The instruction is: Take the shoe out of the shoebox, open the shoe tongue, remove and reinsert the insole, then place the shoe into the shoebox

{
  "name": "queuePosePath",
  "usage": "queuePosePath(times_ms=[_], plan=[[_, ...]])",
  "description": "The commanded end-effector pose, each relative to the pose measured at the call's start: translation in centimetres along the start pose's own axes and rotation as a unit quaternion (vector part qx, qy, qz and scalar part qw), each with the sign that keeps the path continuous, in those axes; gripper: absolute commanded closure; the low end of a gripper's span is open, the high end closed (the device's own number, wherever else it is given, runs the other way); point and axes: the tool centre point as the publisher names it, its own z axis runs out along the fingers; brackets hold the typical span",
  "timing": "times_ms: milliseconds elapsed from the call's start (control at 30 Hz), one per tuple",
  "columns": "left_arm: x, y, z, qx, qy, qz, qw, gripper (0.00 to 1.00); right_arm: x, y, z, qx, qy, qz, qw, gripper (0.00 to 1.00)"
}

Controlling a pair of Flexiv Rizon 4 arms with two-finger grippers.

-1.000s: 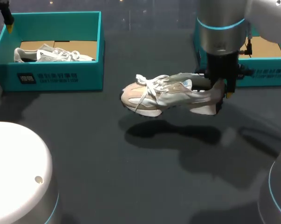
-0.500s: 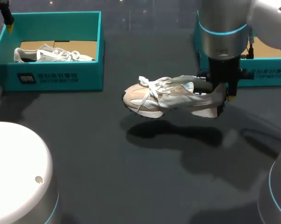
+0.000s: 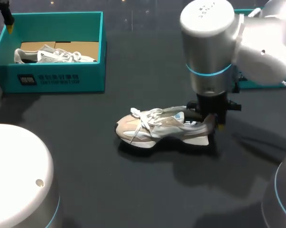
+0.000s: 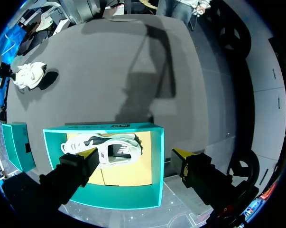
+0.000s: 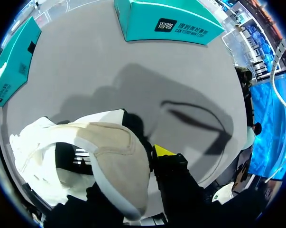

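Right fingers (image 5: pixel 167 153) clamp the shoe (image 3: pixel 157 127) by its heel collar, probably the stiffest hold. The upper looks light and soft. Left fingers (image 4: pixel 86 159) stand apart.

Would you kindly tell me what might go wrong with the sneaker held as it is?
The right gripper clamps the sneaker only at its heel, with the toe far out, so it may twist or slip when set down. Its loose laces could snag once the tongue is pulled open.
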Motion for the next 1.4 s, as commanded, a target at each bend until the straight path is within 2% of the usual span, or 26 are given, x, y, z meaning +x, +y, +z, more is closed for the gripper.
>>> queuePosePath(times_ms=[33, 600, 1300, 1333, 1400], plan=[[0.0, 0.0, 0.0, 0.000, 0.001, 0.001, 1.000, 0.00, 0.3, -0.9, 2.8, 0.001, 0.010, -0.003, 1.000, 1.00], [0.0, 0.0, 0.0, 0.000, 0.001, 0.001, 1.000, 0.00, 1.2, -1.7, 6.8, 0.022, 0.015, -0.014, 1.000, 1.00], [0.0, 0.0, 0.0, 0.000, 0.001, 0.001, 1.000, 0.00, 2.3, -1.6, 7.9, 0.029, 0.024, -0.044, 0.998, 1.00], [0.0, 0.0, 0.0, 0.000, 0.001, 0.001, 1.000, 0.00, 2.3, -1.6, 7.7, 0.028, 0.025, -0.045, 0.998, 0.97], [0.0, 0.0, 0.0, 0.000, 0.001, 0.001, 1.000, 0.00, 2.2, -1.6, 7.6, 0.027, 0.026, -0.046, 0.998, 0.72]])
